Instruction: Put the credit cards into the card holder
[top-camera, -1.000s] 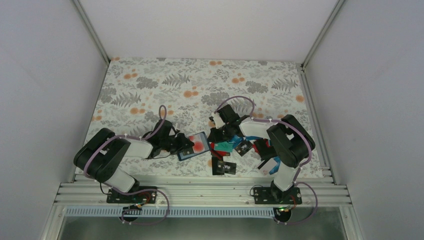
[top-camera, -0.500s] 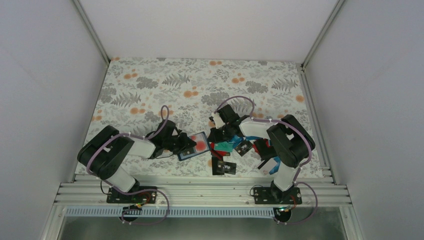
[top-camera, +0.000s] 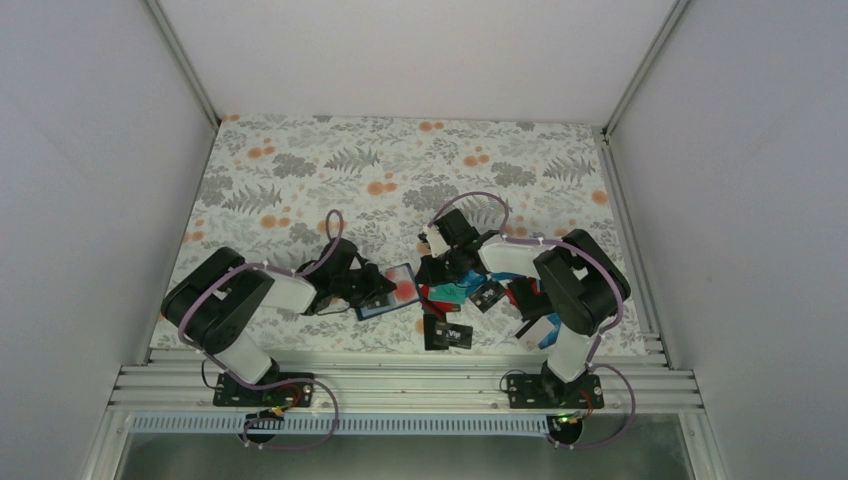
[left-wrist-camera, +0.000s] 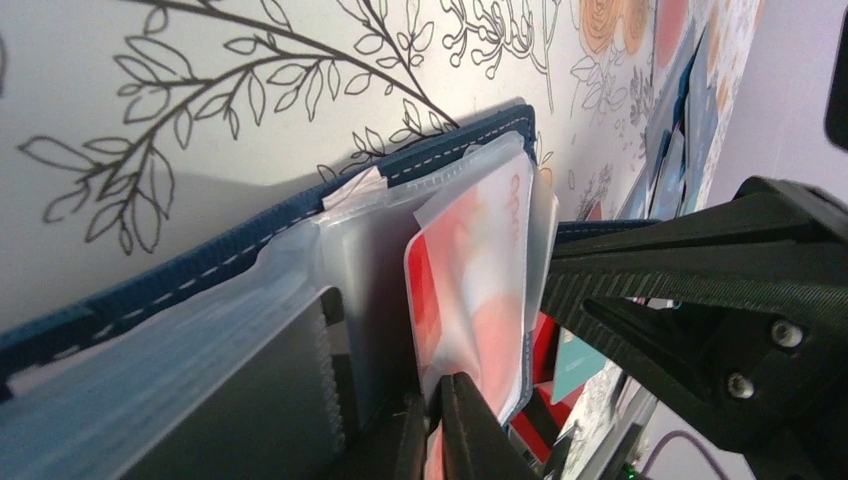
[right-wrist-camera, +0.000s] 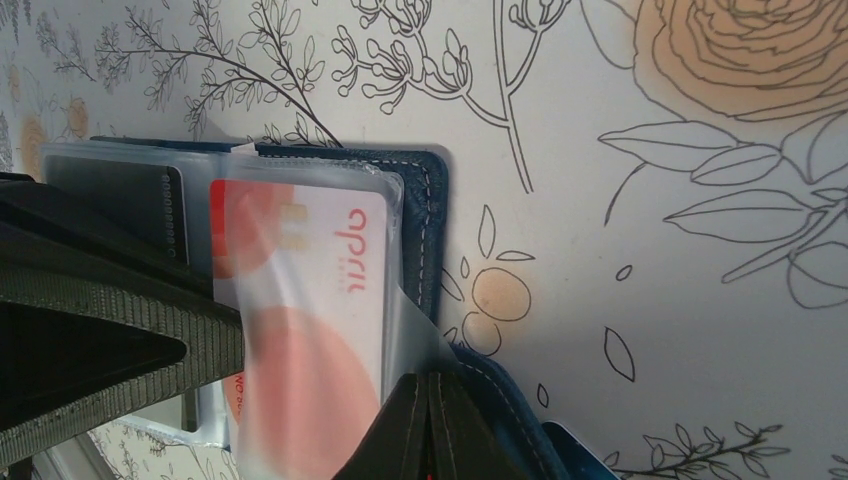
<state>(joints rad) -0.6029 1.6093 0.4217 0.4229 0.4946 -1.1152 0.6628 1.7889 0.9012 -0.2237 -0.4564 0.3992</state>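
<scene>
The card holder (top-camera: 388, 293) lies open near the table's (top-camera: 300, 170) near edge, between the arms. The left gripper (left-wrist-camera: 437, 425) is pinched tight on a red-and-white card (left-wrist-camera: 470, 280) sitting in a clear sleeve. The right gripper (right-wrist-camera: 428, 425) is clamped too, probably on the holder's rim. The other credit cards (top-camera: 455, 300) are piled just to its right.

bright, even light with soft shadows; wrist views blur close up, overhead view sharp.

The card holder (top-camera: 388, 291) lies on the table (top-camera: 300, 170), credit cards (top-camera: 447, 294) heaped just to its right.
</scene>
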